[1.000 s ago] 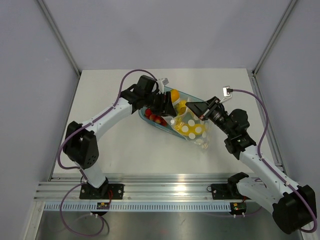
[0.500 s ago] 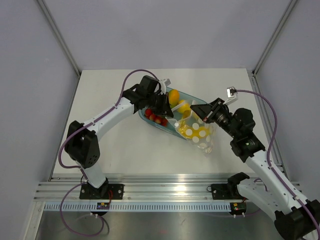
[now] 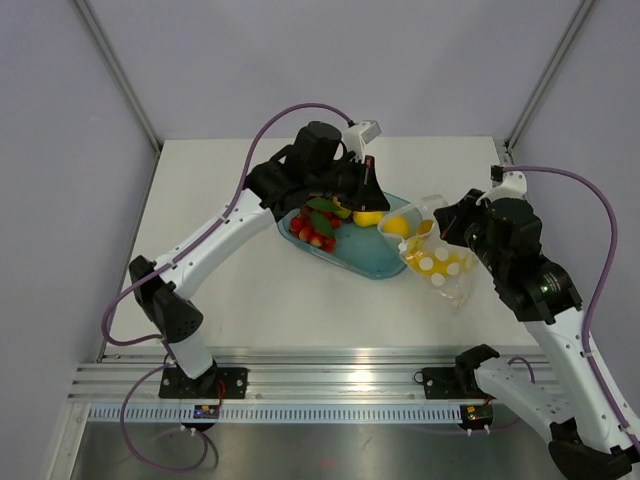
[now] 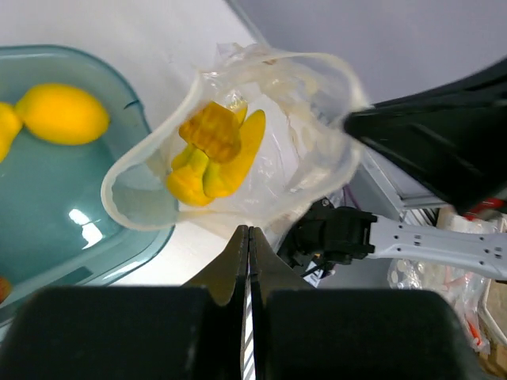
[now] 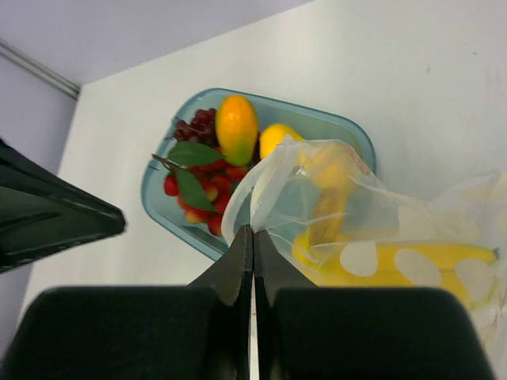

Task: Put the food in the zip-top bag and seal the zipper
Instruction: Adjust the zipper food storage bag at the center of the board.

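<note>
**Zip-top bag (image 3: 440,268) held open at the tray's right end, bananas inside**

The dotted clear bag hangs from the right gripper (image 5: 252,231), whose fingers are clenched on the edge of its mouth; the bag sits just beside the right end of the teal tray (image 3: 365,262), above the worktop (image 3: 250,290), and whether its bottom touches the surface cannot be told; the zipper (image 4: 105,190) forms a pale band around a mouth that gapes wide, unsealed; the yellow banana bunch (image 4: 210,150) lies inside the bag, seen through the mouth and through the plastic.

The left gripper (image 4: 248,233) is raised over the tray near the bag's mouth, its fingers pressed together with nothing between them.

In the tray lie a lemon (image 4: 63,115), an orange fruit (image 5: 236,127), red strawberries (image 3: 316,231), green leaves (image 5: 192,154) and a dark grape cluster (image 5: 194,125); the strawberries and leaves are heaped at the tray's left end, the lemon nearer the bag.
</note>
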Robot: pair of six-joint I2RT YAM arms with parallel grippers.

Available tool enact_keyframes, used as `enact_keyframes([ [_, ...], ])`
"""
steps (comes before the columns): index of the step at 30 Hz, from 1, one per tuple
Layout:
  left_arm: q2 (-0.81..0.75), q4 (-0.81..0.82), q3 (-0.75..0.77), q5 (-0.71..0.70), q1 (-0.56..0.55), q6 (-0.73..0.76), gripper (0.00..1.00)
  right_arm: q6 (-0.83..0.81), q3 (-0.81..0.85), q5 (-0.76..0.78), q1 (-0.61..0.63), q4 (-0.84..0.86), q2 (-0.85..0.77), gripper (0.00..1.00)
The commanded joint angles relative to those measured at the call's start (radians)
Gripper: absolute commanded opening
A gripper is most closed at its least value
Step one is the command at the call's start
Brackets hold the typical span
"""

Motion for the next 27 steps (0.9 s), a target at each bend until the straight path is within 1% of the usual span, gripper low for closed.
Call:
enact_keyframes([
  [1,0.041,0.002,0.053,-0.032,-0.003,-0.004,0.00,-0.088,-0.013,0.064,-0.003,-0.102,-0.033,0.00],
  [3,0.066,-0.003,0.049,-0.070,-0.002,0.004,0.00,-0.083,-0.035,0.020,-0.003,-0.068,-0.067,0.00],
  [4,0.075,-0.011,0.049,-0.086,0.000,0.003,0.02,-0.086,-0.041,0.013,-0.005,-0.062,-0.072,0.00],
  [5,0.087,-0.026,0.047,-0.097,0.004,0.000,0.25,-0.088,-0.041,0.009,-0.005,-0.061,-0.075,0.00],
  [6,0.109,-0.032,0.041,-0.104,0.005,0.001,0.36,-0.092,-0.040,0.004,-0.005,-0.062,-0.079,0.00],
  [7,0.117,-0.034,0.030,-0.106,0.005,-0.008,0.44,-0.097,-0.034,0.004,-0.005,-0.062,-0.081,0.00],
  [8,0.121,-0.031,0.021,-0.098,0.005,-0.011,0.59,-0.105,-0.029,0.006,-0.005,-0.070,-0.081,0.00],
  [10,0.132,-0.017,-0.015,-0.089,0.005,-0.022,0.66,-0.109,-0.023,0.003,-0.003,-0.073,-0.087,0.00],
  [14,0.150,-0.002,-0.048,-0.071,0.005,-0.017,0.72,-0.112,-0.015,-0.017,-0.003,-0.074,-0.098,0.00],
  [15,0.153,0.000,-0.054,-0.057,0.005,-0.014,0.75,-0.111,-0.014,-0.023,-0.003,-0.073,-0.098,0.00],
  [17,0.146,0.021,-0.091,-0.035,0.003,-0.008,0.77,-0.108,-0.012,-0.040,-0.005,-0.068,-0.098,0.00],
  [21,0.144,0.055,-0.137,0.000,0.003,-0.008,0.77,-0.099,-0.014,-0.053,-0.005,-0.056,-0.098,0.00],
  [23,0.149,0.072,-0.158,0.018,0.003,-0.013,0.74,-0.092,-0.015,-0.062,-0.003,-0.048,-0.098,0.00],
  [24,0.153,0.077,-0.163,0.024,0.003,-0.019,0.70,-0.091,-0.015,-0.063,-0.005,-0.047,-0.096,0.00],
  [25,0.155,0.086,-0.166,0.031,0.003,-0.020,0.65,-0.091,-0.015,-0.065,-0.005,-0.045,-0.098,0.00],
  [26,0.157,0.095,-0.172,0.041,0.001,-0.023,0.56,-0.088,-0.015,-0.066,-0.003,-0.042,-0.096,0.00],
  [27,0.161,0.100,-0.180,0.046,0.001,-0.030,0.52,-0.086,-0.017,-0.066,-0.003,-0.042,-0.096,0.00],
])
